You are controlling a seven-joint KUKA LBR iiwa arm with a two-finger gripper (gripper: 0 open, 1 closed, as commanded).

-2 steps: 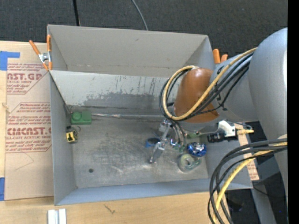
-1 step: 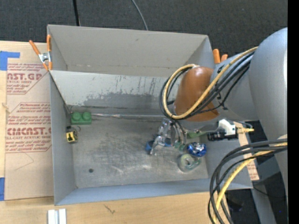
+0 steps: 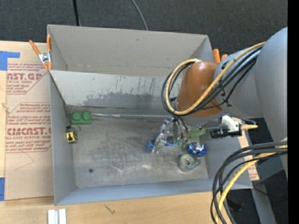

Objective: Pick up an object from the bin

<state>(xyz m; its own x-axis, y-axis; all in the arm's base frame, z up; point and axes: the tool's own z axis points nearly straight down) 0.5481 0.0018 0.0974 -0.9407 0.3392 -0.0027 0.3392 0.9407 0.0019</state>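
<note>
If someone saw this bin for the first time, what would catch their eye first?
The pincer is down in the grey bin at its right, amid a small cluster: a blue piece at its left, a blue-and-white round thing and a pale ring toward the front right corner. Across the bin, a green block sits by the back wall at the left, a small yellow-and-black thing just in front of it.

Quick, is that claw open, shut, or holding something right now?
Gripper: cannot be told from here; it sits low by a small blue thing.
</note>
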